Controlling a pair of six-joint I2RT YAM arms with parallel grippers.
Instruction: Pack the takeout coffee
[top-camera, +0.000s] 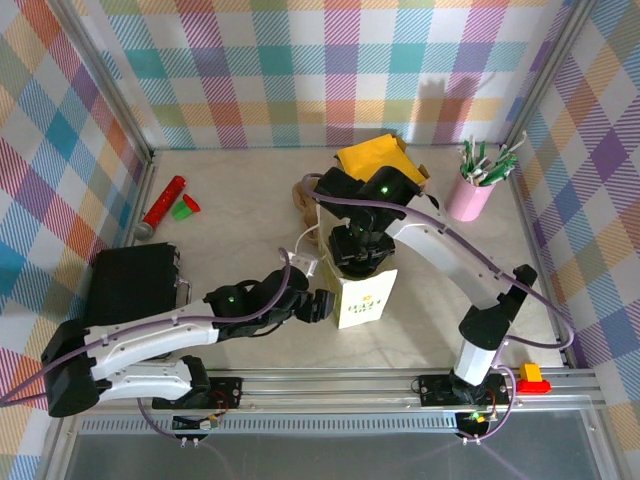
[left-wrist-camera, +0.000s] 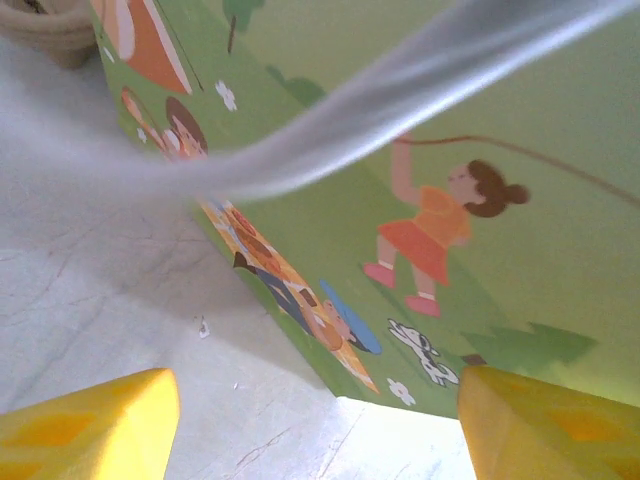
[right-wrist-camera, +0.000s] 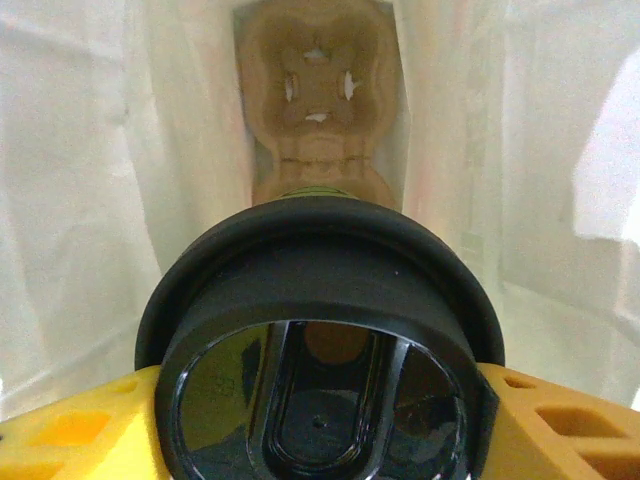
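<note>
Right at the near edge of the bench (top-camera: 240, 200), by its right corner, sits one red and yellow button box (top-camera: 532, 377). Just beyond, the left claw (top-camera: 322, 305) hovers beside the single white paper bag (top-camera: 367, 297), which stands upright around mid-bench. Its wrist view shows both yellow fingertips (left-wrist-camera: 90, 425) spread wide with nothing between them, facing the bag's green cartoon-printed side. A blurred white bag handle crosses that view. One black case (top-camera: 135, 285) fills the near-left stretch, close against the left arm.

The right arm arcs over from the near right and drops into the bag's open mouth. The right claw (right-wrist-camera: 318, 430) is closed on the takeout coffee (right-wrist-camera: 320, 330), a yellow finger on each side of its black lid. The cup is inside the bag, paper walls close on both sides, above one pulp carrier (right-wrist-camera: 318, 90) on the bag's floor. The lid hides the cup body, and I cannot tell whether cup and carrier touch.

Farther off, the left-centre bench lies open up to one red cylinder (top-camera: 165, 200) and one green cone (top-camera: 185, 208) near the far-left corner. A tan object (top-camera: 300, 200) is half hidden behind the right arm. By the far edge is a yellow packet (top-camera: 372, 157), partly covered by the arm. Toward the far-right corner stands one pink cup (top-camera: 470, 198) of green and white sticks (top-camera: 485, 160), too small to count.
</note>
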